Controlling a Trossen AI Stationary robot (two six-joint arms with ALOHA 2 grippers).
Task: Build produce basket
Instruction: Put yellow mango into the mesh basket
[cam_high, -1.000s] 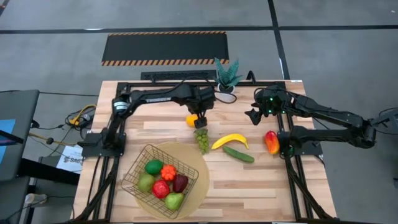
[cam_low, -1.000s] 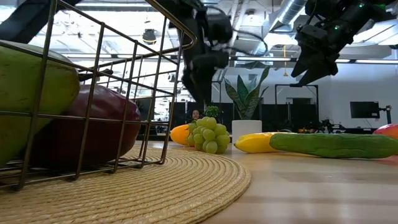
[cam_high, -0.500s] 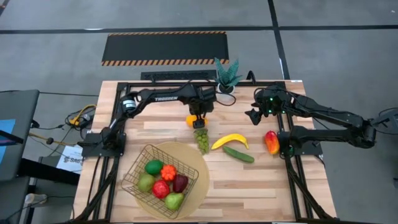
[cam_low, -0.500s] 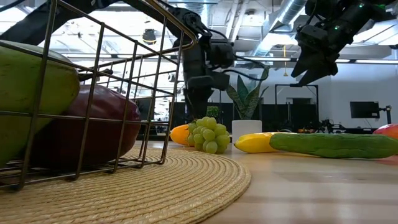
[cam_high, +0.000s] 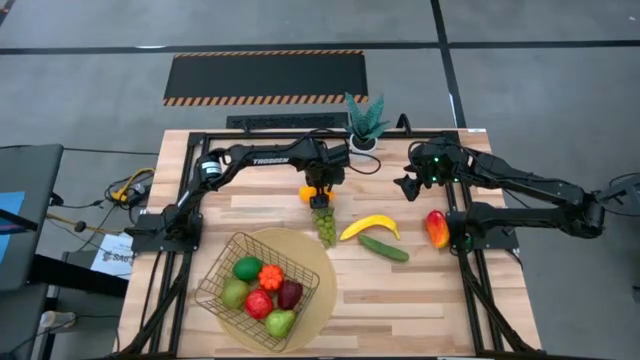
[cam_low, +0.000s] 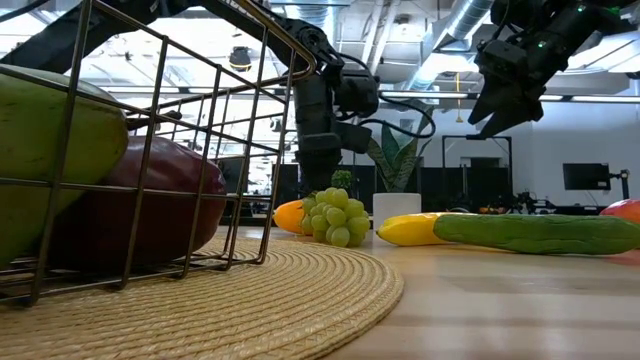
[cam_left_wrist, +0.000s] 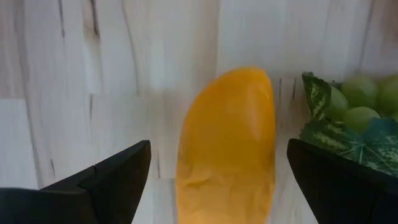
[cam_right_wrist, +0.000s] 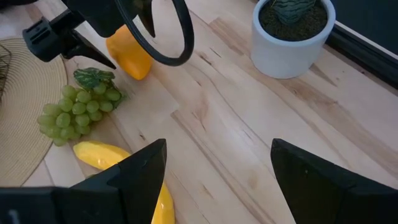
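Basket (cam_high: 263, 290) of golden wire sits at the near left of your bench (cam_high: 400, 300) on a round woven mat (cam_high: 310, 300), holding green, red, orange and dark red fruits. Farther back, your left claw (cam_high: 319, 192) hangs over the orange-yellow fruit (cam_left_wrist: 227, 143), its fingers (cam_left_wrist: 106, 180) spread apart on either side of the fruit and clamped on nothing. Green grapes (cam_high: 325, 225) lie just beside that fruit, nearer the mat. To their right lie the yellow banana (cam_high: 370, 226) and green cucumber (cam_high: 384, 248), close together. Your right claw (cam_high: 408, 186) hovers above bare bench, fingers apart, empty. Red-orange mango (cam_high: 436, 228) lies farthest right.
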